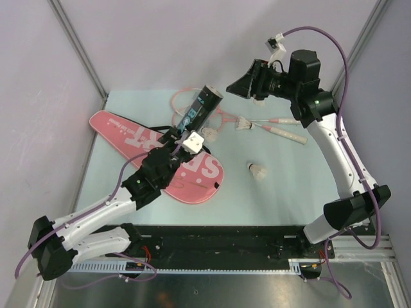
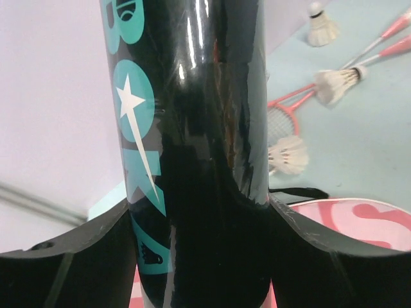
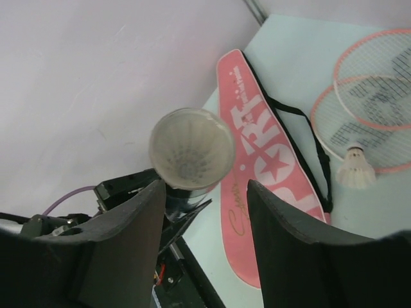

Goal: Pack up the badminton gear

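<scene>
Tilt aims the black cylindrical tube (image 1: 204, 102), pinched by the left pincer (image 2: 202, 224), mouth-first at the spread, empty right pincer (image 3: 205, 212), likely for loading white feather shuttlecocks (image 1: 258, 171).

Left claw (image 1: 182, 130) clamped, reaching forward; right claw (image 1: 236, 86) raised, jaws apart.

Top view looks down; both wrist cameras closely share the tube (image 2: 192, 128).
</scene>
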Action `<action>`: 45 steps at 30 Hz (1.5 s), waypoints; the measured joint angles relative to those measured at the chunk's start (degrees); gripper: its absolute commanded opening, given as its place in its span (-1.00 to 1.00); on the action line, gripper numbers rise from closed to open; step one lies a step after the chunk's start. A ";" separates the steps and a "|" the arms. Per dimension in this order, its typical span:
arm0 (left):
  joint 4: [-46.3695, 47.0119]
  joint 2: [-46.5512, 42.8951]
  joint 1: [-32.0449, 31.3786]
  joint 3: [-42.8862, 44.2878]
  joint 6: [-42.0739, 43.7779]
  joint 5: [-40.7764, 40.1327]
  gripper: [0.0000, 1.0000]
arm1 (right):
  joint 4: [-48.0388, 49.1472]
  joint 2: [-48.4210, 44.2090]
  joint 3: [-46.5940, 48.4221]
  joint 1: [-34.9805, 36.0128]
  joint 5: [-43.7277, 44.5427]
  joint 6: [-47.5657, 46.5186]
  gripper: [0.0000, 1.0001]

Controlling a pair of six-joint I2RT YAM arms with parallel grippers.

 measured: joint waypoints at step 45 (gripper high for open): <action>6.47 3.43 -3.65 -1.42 9.11 -4.66 -0.92 | 49.42 1.20 -20.72 -7.32 -21.31 39.43 -1.00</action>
